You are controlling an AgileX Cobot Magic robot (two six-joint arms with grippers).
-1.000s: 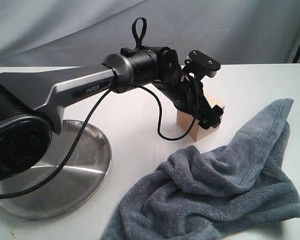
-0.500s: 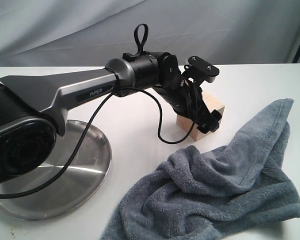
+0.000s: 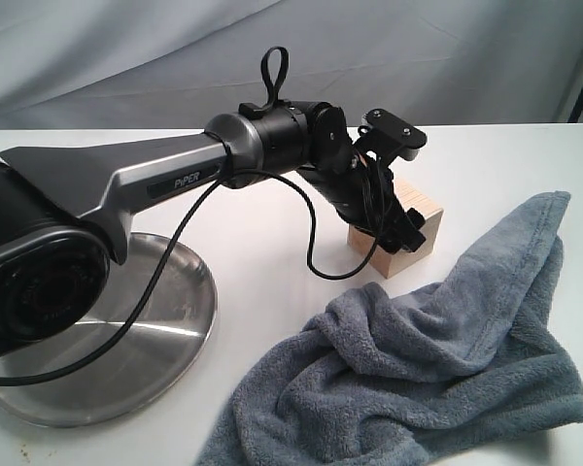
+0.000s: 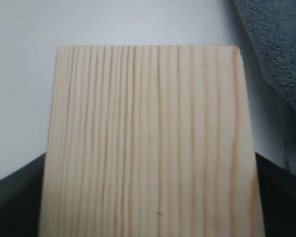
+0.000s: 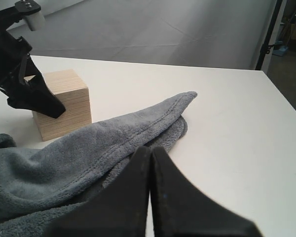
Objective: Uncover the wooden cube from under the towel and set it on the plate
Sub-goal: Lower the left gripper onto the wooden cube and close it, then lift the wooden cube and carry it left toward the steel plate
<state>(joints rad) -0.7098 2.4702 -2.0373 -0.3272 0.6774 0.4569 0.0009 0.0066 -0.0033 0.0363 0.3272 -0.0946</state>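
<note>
My left gripper (image 3: 400, 231) clasps the pale wooden cube (image 4: 148, 143) by both sides, on the white table (image 3: 272, 194) beside the crumpled grey-blue terry towel (image 3: 447, 359); the round shiny steel plate (image 3: 175, 330) lies well apart; my right gripper (image 5: 150, 150) is pinched together.

exterior low, close; all views share cube (image 4: 148, 143)

The pale, grain-lined wooden cube (image 3: 423, 218) was seen uncovered and upright on the white table (image 3: 505, 165). The grey-blue towel (image 3: 418, 379) was heaped in folds just beside it. The shiny round plate (image 3: 165, 340) was positioned well apart from both.
</note>
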